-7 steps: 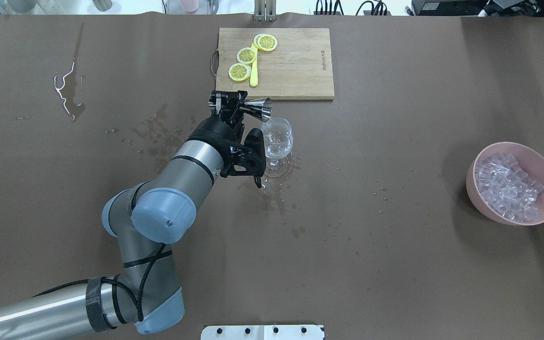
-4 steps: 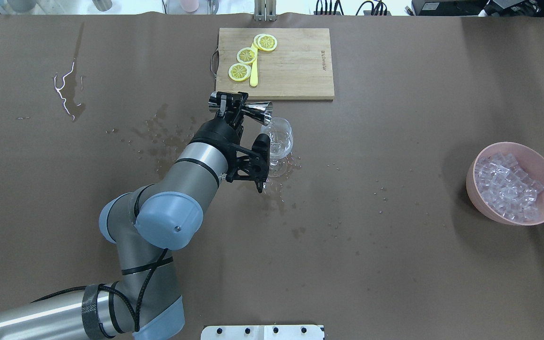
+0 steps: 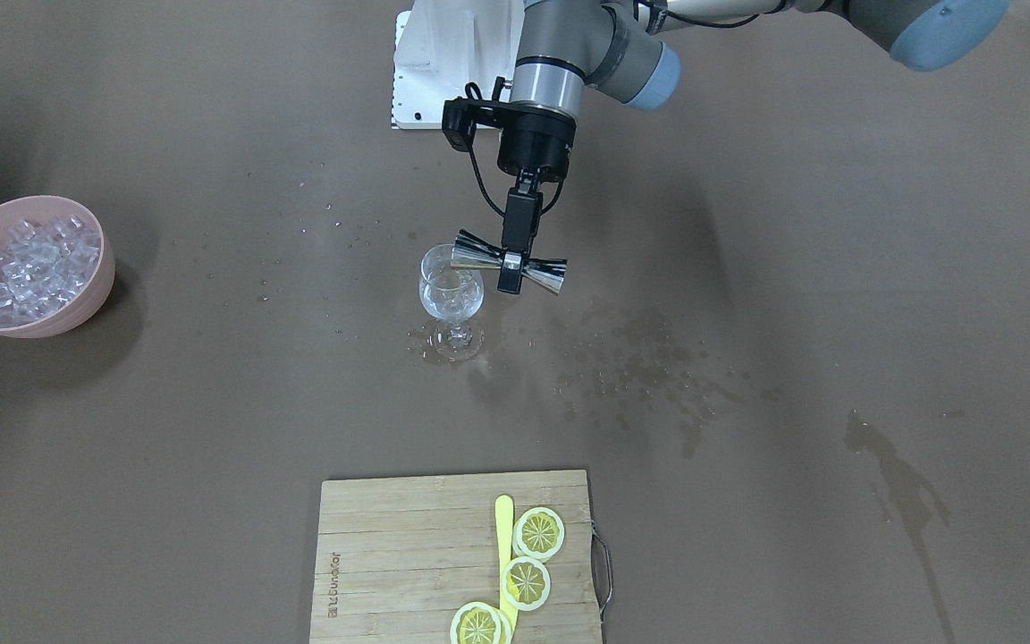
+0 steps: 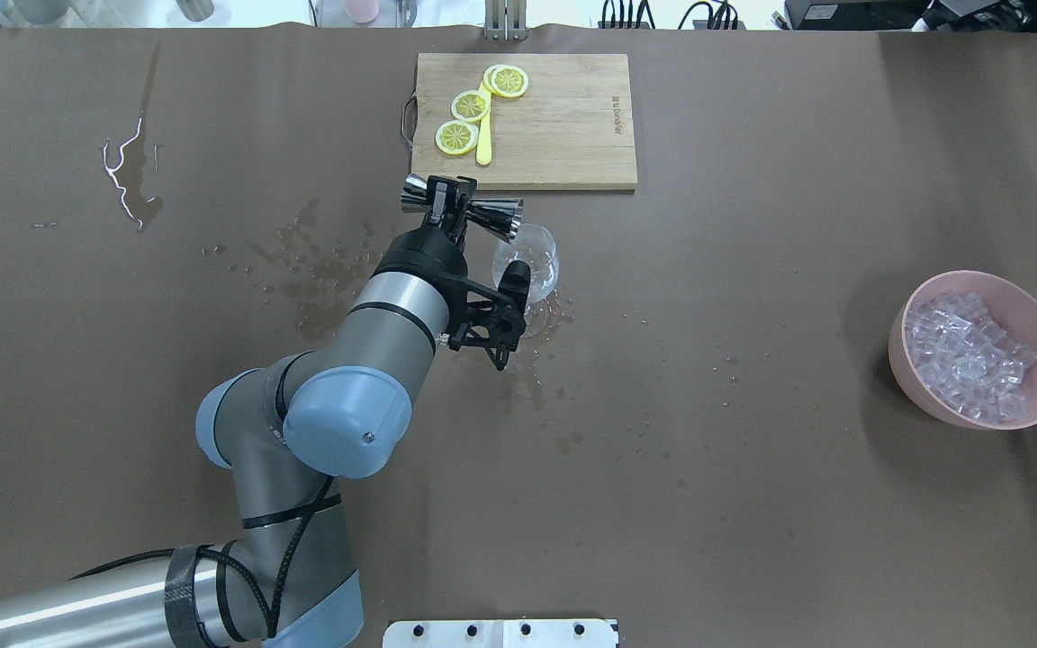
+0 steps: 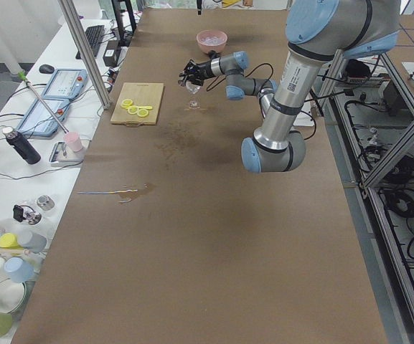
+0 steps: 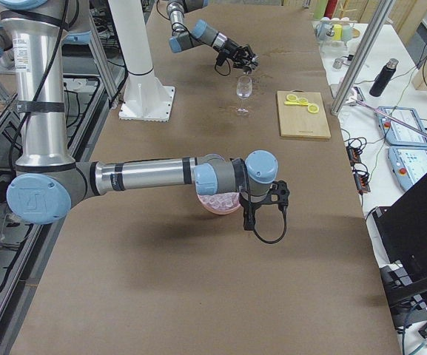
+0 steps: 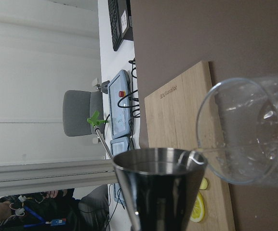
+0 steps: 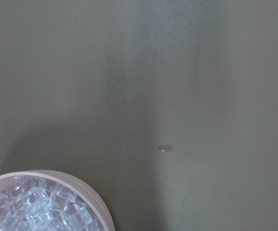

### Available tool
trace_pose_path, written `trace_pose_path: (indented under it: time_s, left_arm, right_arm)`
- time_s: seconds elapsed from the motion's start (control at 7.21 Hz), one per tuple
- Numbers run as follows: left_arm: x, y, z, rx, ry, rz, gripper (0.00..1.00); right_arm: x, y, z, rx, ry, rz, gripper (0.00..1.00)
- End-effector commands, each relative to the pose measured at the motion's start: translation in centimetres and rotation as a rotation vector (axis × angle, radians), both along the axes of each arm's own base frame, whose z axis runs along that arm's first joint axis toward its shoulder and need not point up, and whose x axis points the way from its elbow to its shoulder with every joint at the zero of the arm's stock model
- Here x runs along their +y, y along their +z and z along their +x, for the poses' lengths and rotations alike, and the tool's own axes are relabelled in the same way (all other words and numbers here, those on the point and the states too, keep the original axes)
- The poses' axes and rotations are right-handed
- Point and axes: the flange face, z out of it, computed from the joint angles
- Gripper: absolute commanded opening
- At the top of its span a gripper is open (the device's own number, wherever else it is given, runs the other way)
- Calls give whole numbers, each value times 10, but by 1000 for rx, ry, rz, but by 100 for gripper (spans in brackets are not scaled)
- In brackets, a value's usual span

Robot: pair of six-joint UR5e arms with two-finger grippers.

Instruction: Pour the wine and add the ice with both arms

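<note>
The left fingers point(image 3: 509, 265) gripped a steel jigger point(image 3: 474, 258) by its waist, tipped sideways with its mouth over the rim of the glass point(image 3: 451, 300). A little clear wine point(image 3: 449, 309) sat in the glass on the desk point(image 4: 752, 504). The ice point(image 4: 969, 355) lay in a pink bowl point(image 4: 922, 398), well apart; whether the right fingers point(image 6: 249, 219) near it were clenched could not be told.

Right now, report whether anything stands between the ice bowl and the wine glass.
Nothing stands on the table between the pink bowl of ice and the glass. But the jigger, held in the left gripper, is tipped over the glass's rim, partly over its mouth.
</note>
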Motion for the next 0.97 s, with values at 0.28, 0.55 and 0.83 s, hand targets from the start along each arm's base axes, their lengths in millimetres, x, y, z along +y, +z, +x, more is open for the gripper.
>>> trace_pose_path:
  time_s: [0.28,0.55,0.83]
  left_arm:
    - [-2,-10,-38,282,-29,61,0]
    - [-47,42,-82,513,-142,-89,0]
    - [-65,113,-111,793,-222,-292,0]
  right_arm:
    - [-6,-4,-1,-1,0,9,100]
    - [-18,-6,-2,0,0,14,100]
    - [-27,-9,-3,3,0,20,100]
